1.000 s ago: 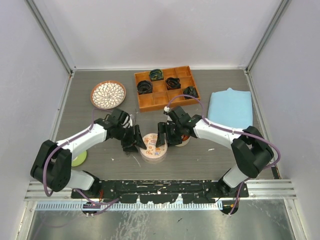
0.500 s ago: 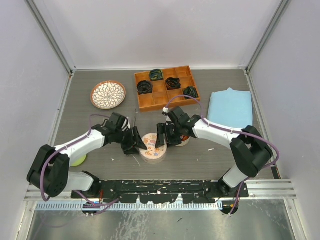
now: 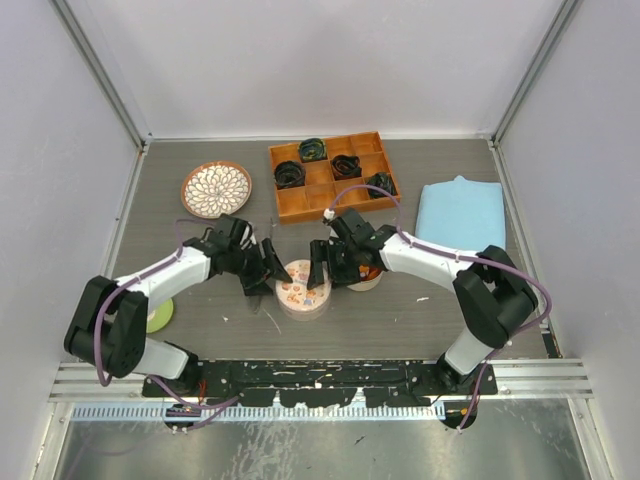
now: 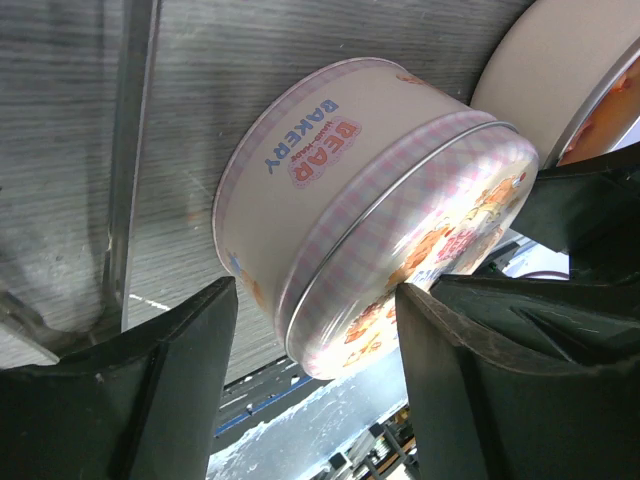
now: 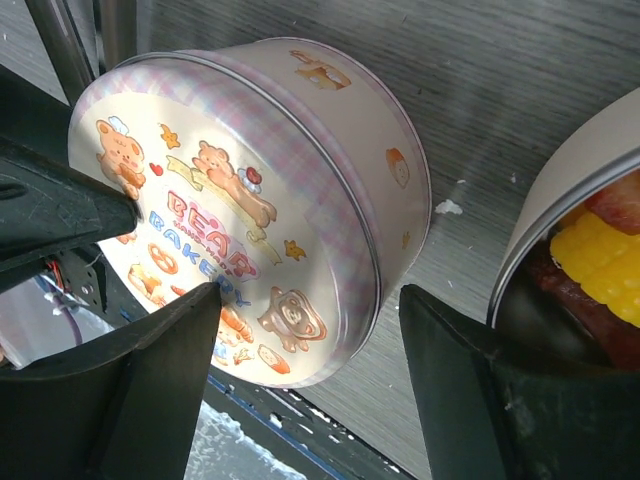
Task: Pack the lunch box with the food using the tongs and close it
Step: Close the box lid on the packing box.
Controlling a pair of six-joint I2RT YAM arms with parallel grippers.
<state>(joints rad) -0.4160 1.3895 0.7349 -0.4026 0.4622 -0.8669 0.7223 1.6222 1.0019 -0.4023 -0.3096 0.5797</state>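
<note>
Nudged lidded tin (image 3: 303,287) slightly away from arm bases. Straddled it with left gripper (image 4: 312,290) and right gripper (image 5: 310,292), both spread, gripping nothing. Saw food (image 5: 600,250) in open tin (image 5: 560,190) just right of it. Seemingly at the closing step; next needed a firm two-sided hold.

Closed bear-print tin (image 5: 250,200) upright, yellow and red food (image 5: 600,262) in open tin (image 5: 545,205) beside

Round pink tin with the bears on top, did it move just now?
Yes, slightly. The round pink bear tin has slid up the top view, closer to the orange compartment tray behind it.
</note>
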